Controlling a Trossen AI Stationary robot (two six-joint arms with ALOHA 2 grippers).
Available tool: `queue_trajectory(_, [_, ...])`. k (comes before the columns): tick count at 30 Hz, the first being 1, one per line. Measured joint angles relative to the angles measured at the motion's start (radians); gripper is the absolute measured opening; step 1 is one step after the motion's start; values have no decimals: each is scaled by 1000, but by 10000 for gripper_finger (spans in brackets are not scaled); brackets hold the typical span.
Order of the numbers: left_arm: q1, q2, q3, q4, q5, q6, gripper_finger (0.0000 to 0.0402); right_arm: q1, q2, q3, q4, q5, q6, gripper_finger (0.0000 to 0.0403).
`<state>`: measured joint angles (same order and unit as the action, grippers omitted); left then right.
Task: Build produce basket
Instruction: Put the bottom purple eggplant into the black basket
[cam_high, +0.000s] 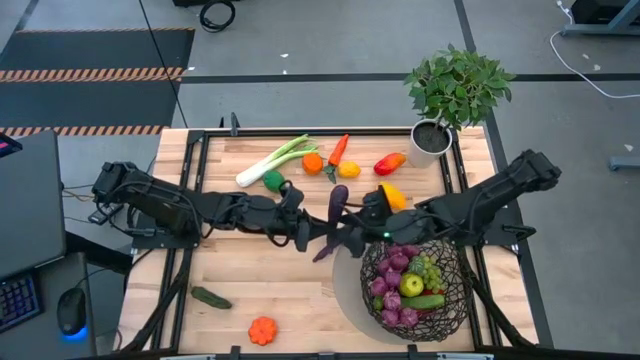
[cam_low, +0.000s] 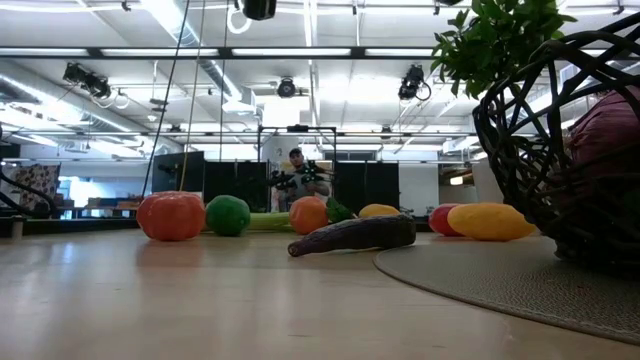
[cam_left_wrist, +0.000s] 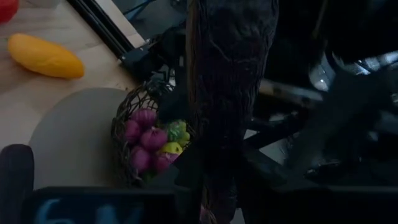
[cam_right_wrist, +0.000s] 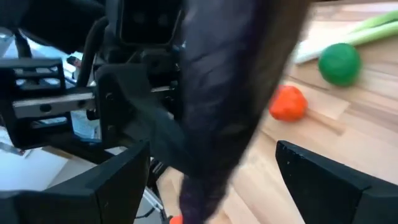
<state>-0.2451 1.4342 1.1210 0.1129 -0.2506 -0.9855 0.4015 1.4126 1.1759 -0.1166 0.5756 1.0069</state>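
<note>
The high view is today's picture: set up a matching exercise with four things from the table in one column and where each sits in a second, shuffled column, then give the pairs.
Things:
1. eggplant
2. small pumpkin
3. potted plant
4. grapes

Places:
A. inside the basket
B. far right corner of the table
C. between the left gripper and the right gripper, mid-table
D. near edge of the table, left of the basket

Pairs: 1-C, 2-D, 3-B, 4-A
</note>
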Motion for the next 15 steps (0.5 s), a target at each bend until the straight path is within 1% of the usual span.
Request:
queue_trajectory(3, [0,0,0,3,-2,0,75,-19,32,0,51,-1,-11,349])
queue_trajectory(7, [-13,0,-1,0,-7,-4,76,-39,42,0,63,-17,-8,349])
queue_trajectory(11, [-25,0,-1,-13,-6,-6,80,-46,20,0,61,-20,-44,349])
queue_trajectory(15, [-31,0,0,-16,13,-2,78,-52,-18,0,57,12,-72,349])
